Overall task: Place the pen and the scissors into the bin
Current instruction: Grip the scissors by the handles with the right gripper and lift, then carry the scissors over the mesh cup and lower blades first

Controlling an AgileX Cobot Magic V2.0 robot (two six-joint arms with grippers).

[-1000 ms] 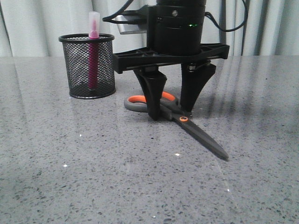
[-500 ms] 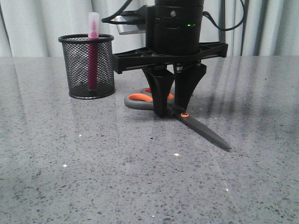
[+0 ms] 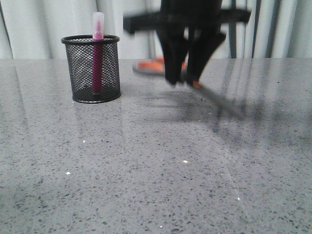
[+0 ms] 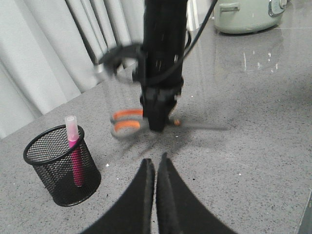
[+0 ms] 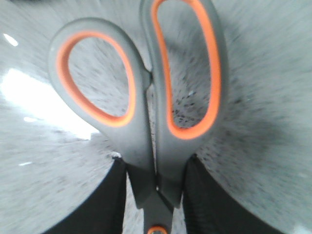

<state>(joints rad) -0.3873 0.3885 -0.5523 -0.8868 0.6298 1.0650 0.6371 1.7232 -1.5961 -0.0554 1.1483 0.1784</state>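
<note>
Bin (image 3: 96, 68) stood at the left of the table (image 3: 146, 170), pen (image 3: 97, 53) upright inside it, cap poking above the rim.

Right of the bin: right gripper (image 3: 184, 80) had the scissors (image 3: 161, 66) clamped between its fingers (image 5: 109, 204), gripped just behind the orange pivot on the handle side. Handle loops stuck out toward the bin, blades trailed off the other way, angled downward. Scissors were clear of the table, shadow under them. Front view blurred with motion there.

Right arm pointed straight down, fingers vertical, wrist crossbar about level, up at the top edge of the front view.

Left gripper (image 4: 156, 168) hung above bare table, apart from everything, fingers pressed together with nothing between them. From its wrist camera the bin sat to one side and the other arm with the scissors was ahead.
</note>
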